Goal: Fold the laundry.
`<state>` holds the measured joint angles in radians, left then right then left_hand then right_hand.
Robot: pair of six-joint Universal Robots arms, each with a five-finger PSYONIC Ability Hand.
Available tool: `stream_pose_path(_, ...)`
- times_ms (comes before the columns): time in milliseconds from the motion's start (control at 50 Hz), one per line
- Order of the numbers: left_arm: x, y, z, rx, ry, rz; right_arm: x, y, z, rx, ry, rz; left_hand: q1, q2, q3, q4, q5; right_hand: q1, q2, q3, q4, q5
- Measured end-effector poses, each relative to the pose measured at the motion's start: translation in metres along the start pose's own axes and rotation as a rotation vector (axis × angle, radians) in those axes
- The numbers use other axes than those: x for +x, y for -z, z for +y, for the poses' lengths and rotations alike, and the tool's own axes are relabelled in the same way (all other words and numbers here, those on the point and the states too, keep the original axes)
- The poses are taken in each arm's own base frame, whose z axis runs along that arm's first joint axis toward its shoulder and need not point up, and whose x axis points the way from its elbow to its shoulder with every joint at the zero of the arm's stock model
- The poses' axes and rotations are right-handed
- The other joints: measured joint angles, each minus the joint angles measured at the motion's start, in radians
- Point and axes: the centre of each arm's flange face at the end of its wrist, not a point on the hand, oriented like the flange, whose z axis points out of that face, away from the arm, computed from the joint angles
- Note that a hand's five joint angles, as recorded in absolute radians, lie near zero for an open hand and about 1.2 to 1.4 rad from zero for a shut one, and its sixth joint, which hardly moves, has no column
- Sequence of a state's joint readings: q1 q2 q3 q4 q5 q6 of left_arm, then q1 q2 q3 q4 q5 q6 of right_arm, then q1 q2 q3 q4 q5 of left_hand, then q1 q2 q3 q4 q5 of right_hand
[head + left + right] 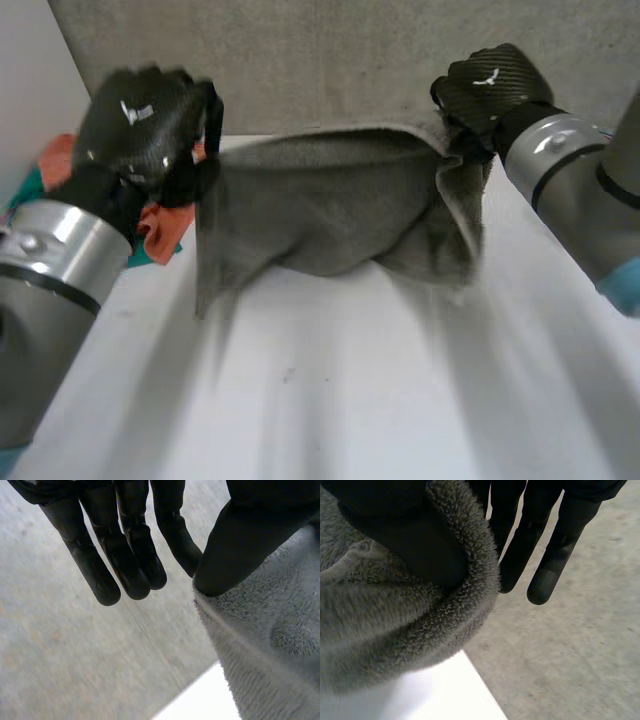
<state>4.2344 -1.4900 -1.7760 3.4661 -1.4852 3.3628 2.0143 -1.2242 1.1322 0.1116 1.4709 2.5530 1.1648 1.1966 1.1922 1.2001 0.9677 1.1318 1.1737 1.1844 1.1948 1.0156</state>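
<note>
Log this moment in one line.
left hand: pinches grey towel corner | right hand: pinches opposite corner | towel: hangs stretched between them

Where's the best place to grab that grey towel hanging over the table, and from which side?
By its two top corners, from the near side, one per side: the grey towel hangs spread with its upper edge nearly level, as the left hand and right hand pinch it now.
</note>
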Motion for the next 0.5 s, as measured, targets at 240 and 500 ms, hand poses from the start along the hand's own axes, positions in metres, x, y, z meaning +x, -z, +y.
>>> stream_pose_path(240, 0.021, 0.002, 0.071, -0.222, 0.017, 0.064, -0.072, -0.047, 0.088, -0.130, 0.116, -0.295, 0.000, 0.000, 0.000, 0.000, 0.000, -0.851, -0.888, -0.882, -0.894, -0.898)
stream_pose_path(500, 0.014, -0.015, 0.059, -0.173, 0.013, 0.045, -0.014, -0.003, 0.082, -0.261, -0.377, -0.074, 0.000, 0.000, 0.000, 0.000, 0.000, -0.909, -0.963, -0.979, -0.991, -0.975)
